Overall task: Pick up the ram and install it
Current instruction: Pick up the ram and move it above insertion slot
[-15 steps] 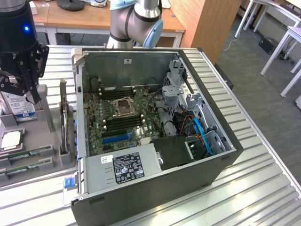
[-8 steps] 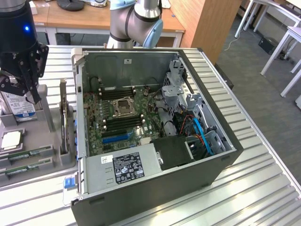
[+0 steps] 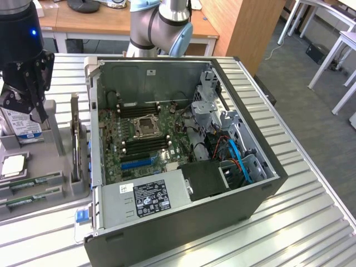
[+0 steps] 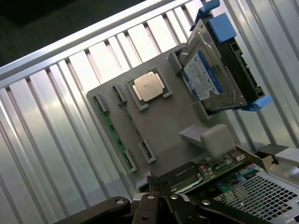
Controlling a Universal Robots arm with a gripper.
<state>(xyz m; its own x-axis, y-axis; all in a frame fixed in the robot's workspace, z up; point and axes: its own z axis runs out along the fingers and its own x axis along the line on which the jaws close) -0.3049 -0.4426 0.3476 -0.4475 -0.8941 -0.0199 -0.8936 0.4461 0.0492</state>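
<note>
The ram (image 4: 112,128) is a long thin green stick lying in a slot along the outer edge of the grey parts tray (image 4: 173,121). In the exterior view the ram (image 3: 32,198) shows at the left, below the CPU chip. My gripper (image 3: 25,104) hangs above the tray's far end, over the hard drive, well clear of the ram. In the wrist view the gripper (image 4: 159,185) has its fingers shut together with nothing between them. The open computer case (image 3: 183,156) lies on its side in the middle, its motherboard (image 3: 139,142) and memory slots exposed.
The tray also carries a square CPU chip (image 4: 148,87), a silver hard drive (image 4: 210,74) in a blue-clipped bracket, and an upright expansion card (image 3: 75,142). A second green strip (image 3: 33,181) lies beside the ram. The ribbed metal table (image 3: 300,222) extends to the exterior view's right.
</note>
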